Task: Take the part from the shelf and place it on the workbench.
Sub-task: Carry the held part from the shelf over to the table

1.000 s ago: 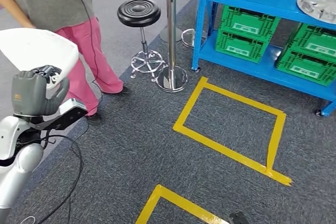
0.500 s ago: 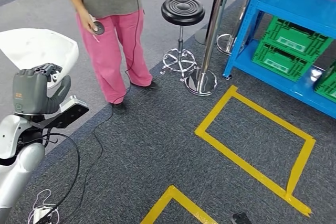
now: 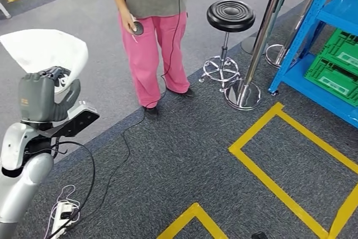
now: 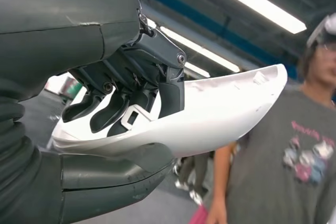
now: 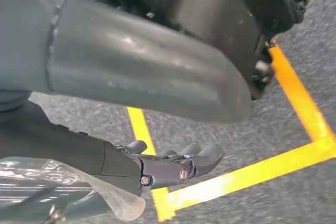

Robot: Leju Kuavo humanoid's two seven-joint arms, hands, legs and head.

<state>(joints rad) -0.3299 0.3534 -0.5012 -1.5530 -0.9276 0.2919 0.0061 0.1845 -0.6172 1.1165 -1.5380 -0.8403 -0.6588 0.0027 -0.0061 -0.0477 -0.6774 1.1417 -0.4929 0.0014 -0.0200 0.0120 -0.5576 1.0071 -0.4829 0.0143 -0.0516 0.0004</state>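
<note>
Carrying the white moulded part (image 3: 42, 51), your left hand (image 3: 40, 98) clamps its edge between thumb and fingers, raised clear of the carpet (image 3: 177, 155); your right hand (image 5: 174, 166) hangs with fingers extended, holding nothing.

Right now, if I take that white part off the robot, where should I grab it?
Probably the free far end of the white part, coming from the side away from the left hand. That hand pinches one end, thumb under and fingers inside the hollow; the rest tapers out unsupported toward the person.
</note>
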